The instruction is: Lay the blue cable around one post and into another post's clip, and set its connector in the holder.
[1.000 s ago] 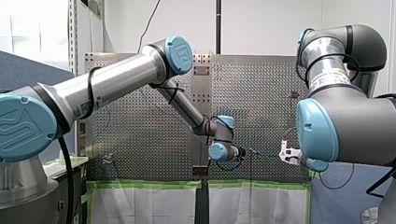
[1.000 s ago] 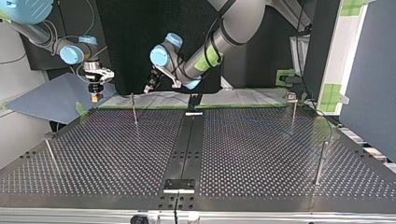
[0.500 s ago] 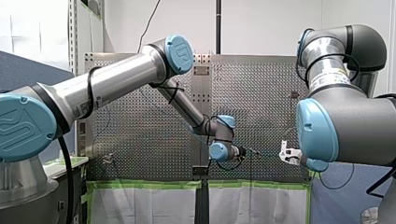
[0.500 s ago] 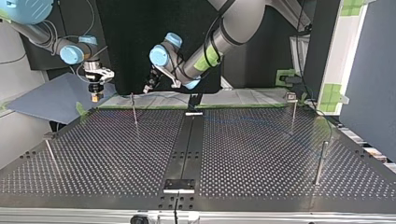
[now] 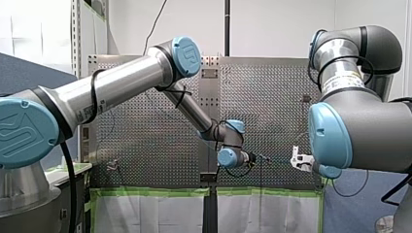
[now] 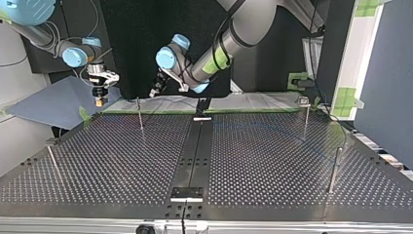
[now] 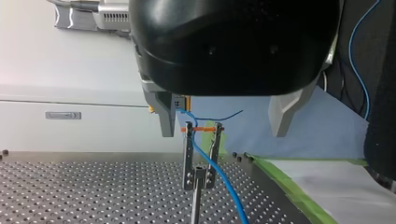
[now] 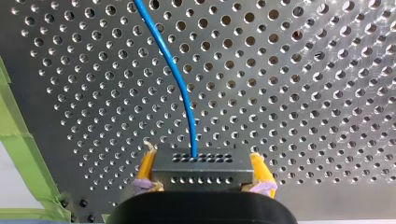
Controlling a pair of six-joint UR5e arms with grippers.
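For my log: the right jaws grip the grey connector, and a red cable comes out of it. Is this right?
Not fully. In the right wrist view the cable is blue, not red; the right gripper does grip the grey connector.

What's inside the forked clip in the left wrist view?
The blue cable runs between the clip's prongs, below an orange band. Its upper end is hidden by my left gripper.

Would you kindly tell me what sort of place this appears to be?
Probably a robotics lab or test cell: my left arm and my right arm reach over a perforated metal table fitted with thin posts and edged with green tape.
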